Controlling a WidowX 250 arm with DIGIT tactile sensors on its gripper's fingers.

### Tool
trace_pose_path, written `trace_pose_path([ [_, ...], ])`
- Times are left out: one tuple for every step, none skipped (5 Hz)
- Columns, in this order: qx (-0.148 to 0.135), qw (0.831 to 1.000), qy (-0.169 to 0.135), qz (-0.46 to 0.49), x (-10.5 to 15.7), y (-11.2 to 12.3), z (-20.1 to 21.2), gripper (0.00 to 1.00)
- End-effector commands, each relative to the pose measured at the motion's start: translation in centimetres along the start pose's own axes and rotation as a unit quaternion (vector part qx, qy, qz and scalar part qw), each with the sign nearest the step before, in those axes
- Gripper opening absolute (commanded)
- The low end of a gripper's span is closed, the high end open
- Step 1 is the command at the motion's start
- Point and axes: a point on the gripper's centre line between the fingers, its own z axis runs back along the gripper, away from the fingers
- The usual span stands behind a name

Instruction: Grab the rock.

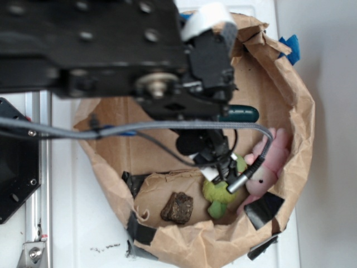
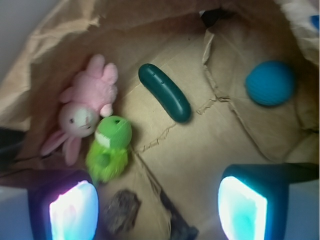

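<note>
- Five things sit inside a crumpled brown paper bag (image 1: 290, 106) with its rim rolled down: the rock (image 1: 178, 207), a green plush frog (image 1: 220, 192), a pink plush bunny (image 1: 268, 162), a dark green oblong (image 2: 165, 92) and a teal ball (image 2: 270, 83).
- Lying on the bag's floor near the taped edge, the rock is a small dark brown lump with tan specks, just beside the frog and not touching it.
- Frog and bunny lie pressed together; in the wrist view the oblong lies near them and the ball is well apart.
- Black tape patches (image 1: 262, 209) hold the bag's rim.
- Over the bag hangs the black arm, its hand (image 2: 155, 207) spread wide with nothing between the two pads (image 2: 72, 210); the rock shows just inside the left one at the picture's lower edge.
- Grey cable (image 1: 167, 128) loops across the arm.
- Under the bag is a white surface (image 1: 83, 223).
</note>
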Motion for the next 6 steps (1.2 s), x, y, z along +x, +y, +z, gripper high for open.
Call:
trace_pose_path([
  [-0.009,1.0,-0.018,0.021,1.1,0.8,0.9,1.0],
  [-0.009,1.0,-0.018,0.021,1.1,0.8,0.9,1.0],
  [-0.009,1.0,-0.018,0.021,1.1,0.8,0.9,1.0],
  [-0.009,1.0,-0.018,0.021,1.1,0.8,0.9,1.0],
  [-0.021,1.0,-0.003,0.009,0.9,0.7,1.9,1.0],
  [-0.037,0.999,0.011,0.003,0.6,0.7,3.1,1.0],
])
